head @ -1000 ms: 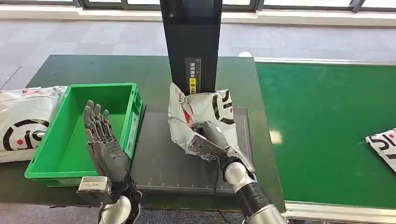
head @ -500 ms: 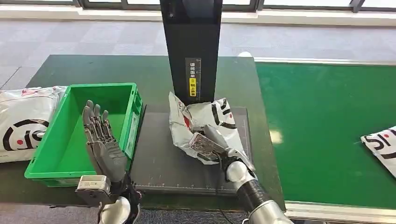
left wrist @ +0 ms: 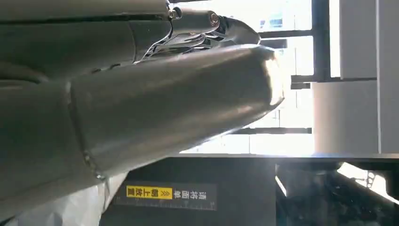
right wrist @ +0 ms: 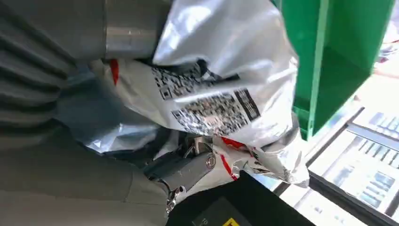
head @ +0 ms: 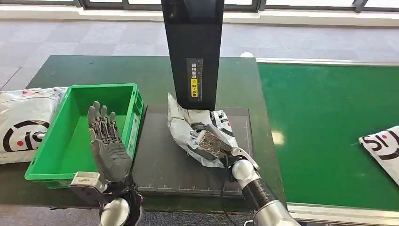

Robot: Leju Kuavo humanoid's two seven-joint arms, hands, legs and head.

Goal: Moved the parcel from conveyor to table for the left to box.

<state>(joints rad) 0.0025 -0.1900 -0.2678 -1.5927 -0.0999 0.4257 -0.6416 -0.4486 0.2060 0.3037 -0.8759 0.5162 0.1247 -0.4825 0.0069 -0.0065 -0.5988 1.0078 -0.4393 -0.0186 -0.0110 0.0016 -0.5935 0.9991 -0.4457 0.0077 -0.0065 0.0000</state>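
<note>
A crumpled silver-white parcel point(head: 188, 128) with black and red print lies on the dark mat point(head: 160, 160) in front of the black post. My right hand point(head: 210, 141) touches it from the near side, fingers spread against the plastic. In the right wrist view the parcel point(right wrist: 216, 99) shows its barcode label, with my right hand point(right wrist: 84, 155) open against it. My left hand point(head: 107, 143) is raised over the near right corner of the green box point(head: 70, 150), palm toward me, fingers apart and holding nothing. The left wrist view shows my left hand point(left wrist: 155, 94) close up.
A black post point(head: 193, 47) with a yellow label stands behind the parcel. A white bag point(head: 23, 120) lies left of the green box. Another parcel point(head: 383, 146) rests on the green conveyor point(head: 329, 122) at the right edge.
My right hand has lowered the parcel onto the mat, so it now lies flatter. My left hand shifted slightly right. The parcel on the conveyor has moved further into view.
</note>
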